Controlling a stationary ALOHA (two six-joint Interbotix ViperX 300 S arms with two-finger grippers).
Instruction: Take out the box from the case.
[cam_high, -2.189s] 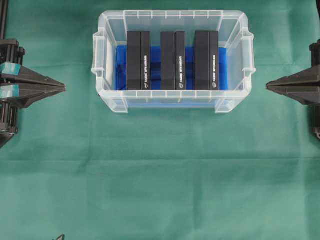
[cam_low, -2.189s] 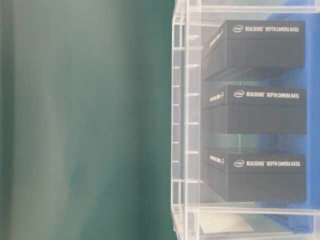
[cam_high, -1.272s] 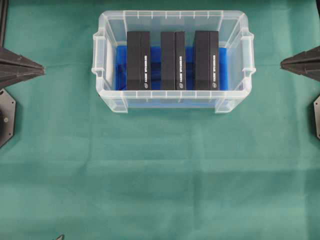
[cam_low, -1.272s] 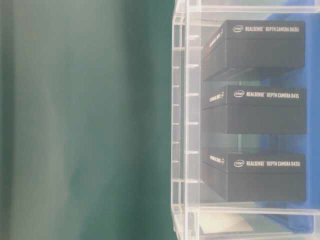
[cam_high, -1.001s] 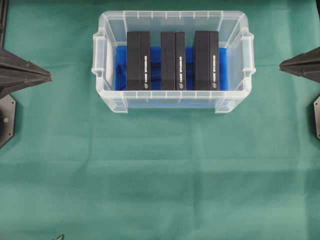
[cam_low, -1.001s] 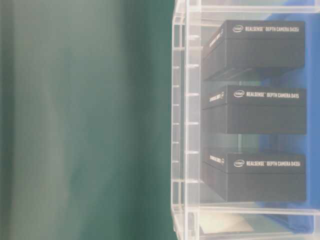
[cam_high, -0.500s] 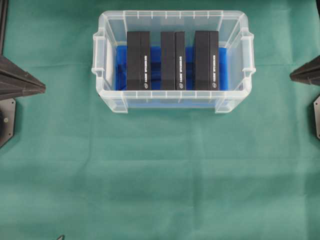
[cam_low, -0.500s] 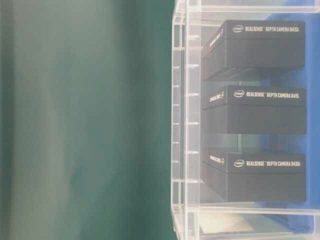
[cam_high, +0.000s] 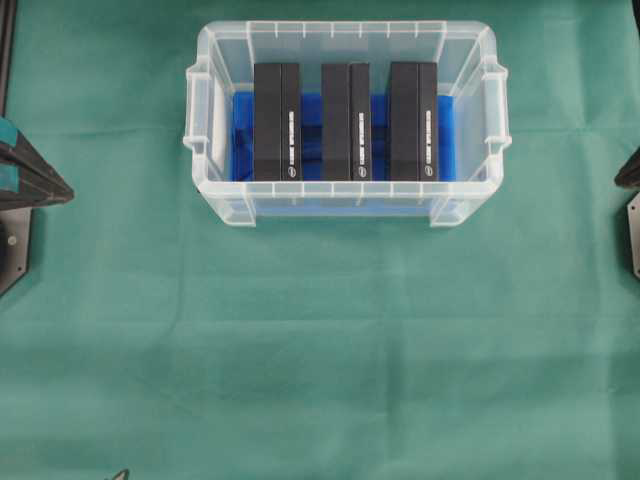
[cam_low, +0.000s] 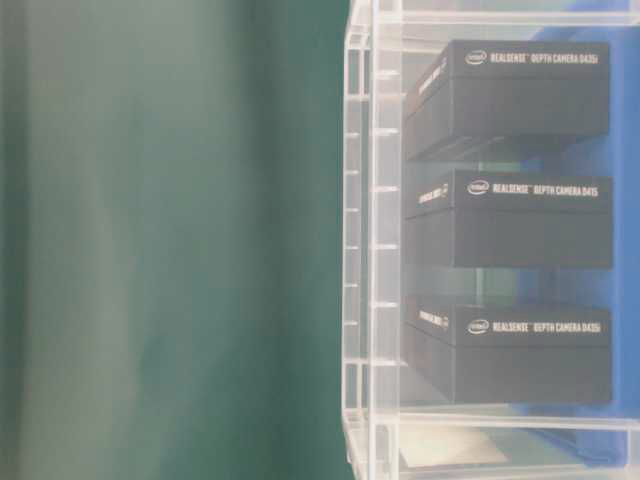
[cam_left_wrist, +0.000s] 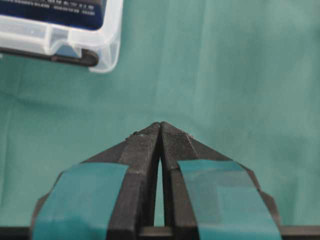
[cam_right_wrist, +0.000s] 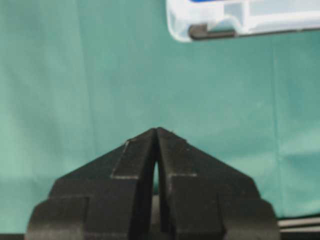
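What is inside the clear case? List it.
Inside the case: three black boxes standing side by side on a blue plastic tray. The tray beneath the boxes is covered.

Black wedge-shaped left claw (cam_left_wrist: 160, 131) wears teal tape; right claw (cam_right_wrist: 156, 135) plain black.

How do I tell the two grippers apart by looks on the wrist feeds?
Both are matte black wedges tapering to a point. The left gripper has teal tape patches on both fingers; the right gripper is plain black, untaped.
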